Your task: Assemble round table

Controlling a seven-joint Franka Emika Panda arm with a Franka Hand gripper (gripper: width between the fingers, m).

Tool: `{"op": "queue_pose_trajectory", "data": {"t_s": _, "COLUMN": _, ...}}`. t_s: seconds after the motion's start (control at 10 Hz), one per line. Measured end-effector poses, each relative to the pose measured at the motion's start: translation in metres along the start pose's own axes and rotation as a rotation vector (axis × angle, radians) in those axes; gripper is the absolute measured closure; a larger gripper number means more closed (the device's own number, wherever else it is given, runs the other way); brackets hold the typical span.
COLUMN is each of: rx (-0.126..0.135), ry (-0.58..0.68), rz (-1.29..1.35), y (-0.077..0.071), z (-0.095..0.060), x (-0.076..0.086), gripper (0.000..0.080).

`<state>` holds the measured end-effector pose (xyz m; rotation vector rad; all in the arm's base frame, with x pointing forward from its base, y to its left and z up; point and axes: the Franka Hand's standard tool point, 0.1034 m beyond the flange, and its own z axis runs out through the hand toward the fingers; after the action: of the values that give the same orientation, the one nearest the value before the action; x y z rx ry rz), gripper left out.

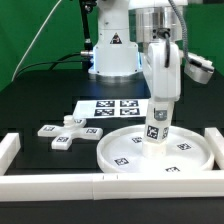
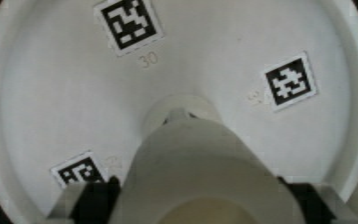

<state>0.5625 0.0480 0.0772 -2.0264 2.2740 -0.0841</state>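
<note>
The large round white disc top [image 1: 125,152] lies flat near the front of the black table, with tags on its face. The short white cylinder leg [image 1: 157,124] stands upright on the middle of the disc. My gripper [image 1: 159,108] is shut on the leg from above. In the wrist view the leg [image 2: 194,150] runs down between my two dark fingers [image 2: 91,198] to the disc top [image 2: 69,70], whose tags show around it. The cross-shaped base [image 1: 68,130] lies on the table to the exterior view's left of the disc.
The marker board [image 1: 112,108] lies flat behind the disc. White border rails [image 1: 50,186] run along the front edge and both sides. The robot base [image 1: 112,55] stands at the back.
</note>
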Motion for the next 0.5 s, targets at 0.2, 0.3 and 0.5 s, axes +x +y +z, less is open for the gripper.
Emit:
{"op": "queue_pose_trajectory", "data": {"t_s": 0.2, "rx": 0.000, "ry": 0.001, "rz": -0.004, "y": 0.0000, "z": 0.0001, "x": 0.0003, "gripper": 0.0393}}
{"op": "queue_pose_trajectory", "data": {"t_s": 0.3, "rx": -0.003, "ry": 0.002, "rz": -0.086, "y": 0.0003, "z": 0.0003, "x": 0.0000, "gripper": 0.0303}}
{"op": "queue_pose_trajectory", "data": {"t_s": 0.5, "rx": -0.007, "ry": 0.002, "rz": -0.376, "y": -0.0006, "z": -0.0012, "x": -0.0015, "gripper": 0.0201}}
